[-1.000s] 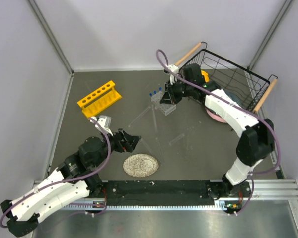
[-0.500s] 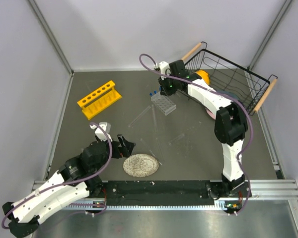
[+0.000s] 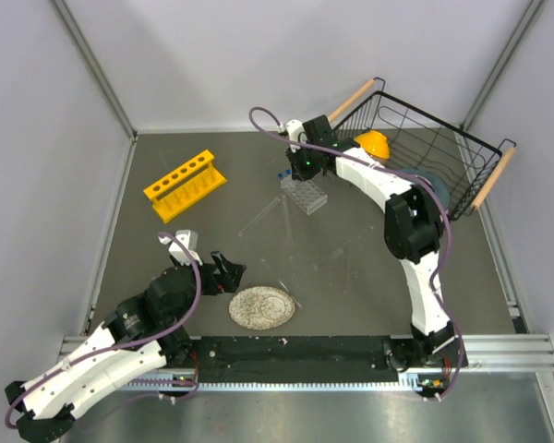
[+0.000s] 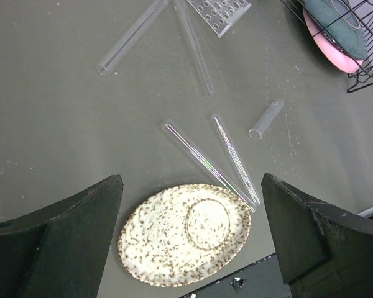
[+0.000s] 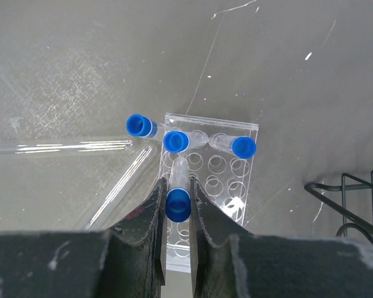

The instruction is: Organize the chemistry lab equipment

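Observation:
My right gripper [image 5: 178, 197] is shut on a blue-capped vial [image 5: 178, 206], held upright over the small clear rack [image 5: 230, 186]. Two more vials [image 5: 176, 141] [image 5: 243, 147] stand in the rack's far row. A third [image 5: 137, 125] is at its left corner; I cannot tell if it is in a hole. My left gripper [image 4: 189, 180] hangs open over the speckled disc [image 4: 186, 233], holding nothing. Two long thin test tubes [image 4: 205, 162] [image 4: 235, 158] lie just beyond the disc, two more [image 4: 132, 37] [image 4: 196, 53] farther off, plus a short tube [image 4: 265, 118]. The yellow rack [image 3: 185, 185] stands empty at the left.
A black wire basket [image 3: 443, 148] with wooden handles sits at the back right, holding a yellow object [image 3: 373, 143] and a pink dish [image 4: 332, 49]. Grey walls close in the table on three sides. The right arm [image 3: 415, 231] arches over the right half.
My right gripper has carried its vial a little back and left over the clear rack, the arm folding inward. My left arm has drawn back toward the near left, still open.

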